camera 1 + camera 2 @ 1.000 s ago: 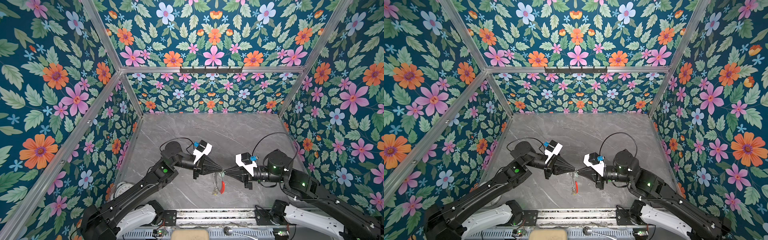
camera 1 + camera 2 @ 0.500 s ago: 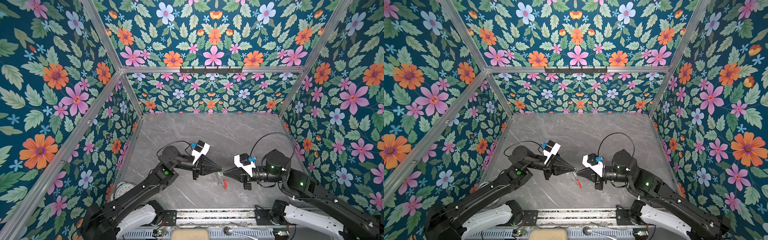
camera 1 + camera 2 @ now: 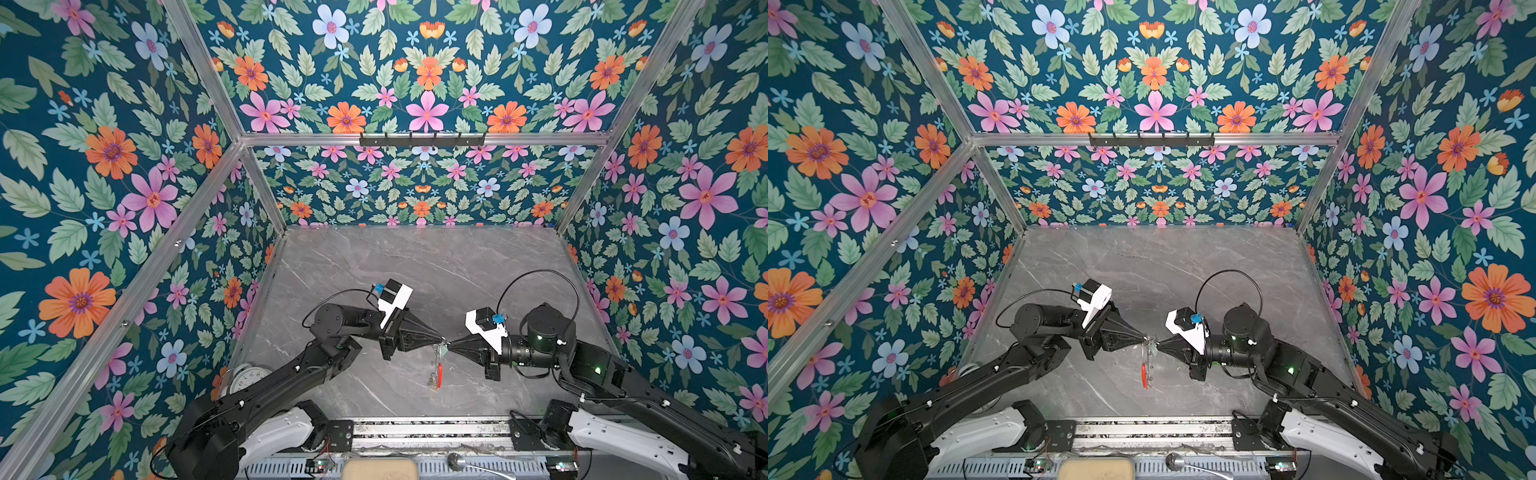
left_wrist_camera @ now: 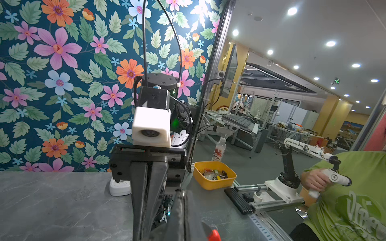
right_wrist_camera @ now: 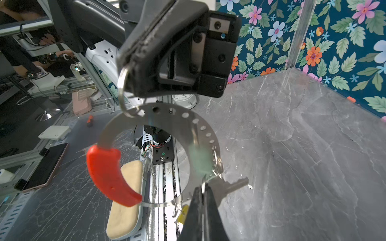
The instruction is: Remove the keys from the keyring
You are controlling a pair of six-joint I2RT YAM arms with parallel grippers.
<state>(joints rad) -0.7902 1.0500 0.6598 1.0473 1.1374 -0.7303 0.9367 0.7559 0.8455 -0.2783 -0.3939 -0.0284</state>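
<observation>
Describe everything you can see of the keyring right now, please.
The keyring is a flat grey metal C-shaped band, holes punched along its outer edge, with a red section at one end. It hangs between the arms. The left end effector pinches a large split ring through one hole; the right end effector is shut on a silver key attached to it beside a yellow tag.

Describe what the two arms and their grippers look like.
Both arms are black links on white base segments: left arm, right arm. The left gripper and right gripper are black tapering wedges. Each wrist carries a white camera housing with a blue connector and a looping black cable.
</observation>
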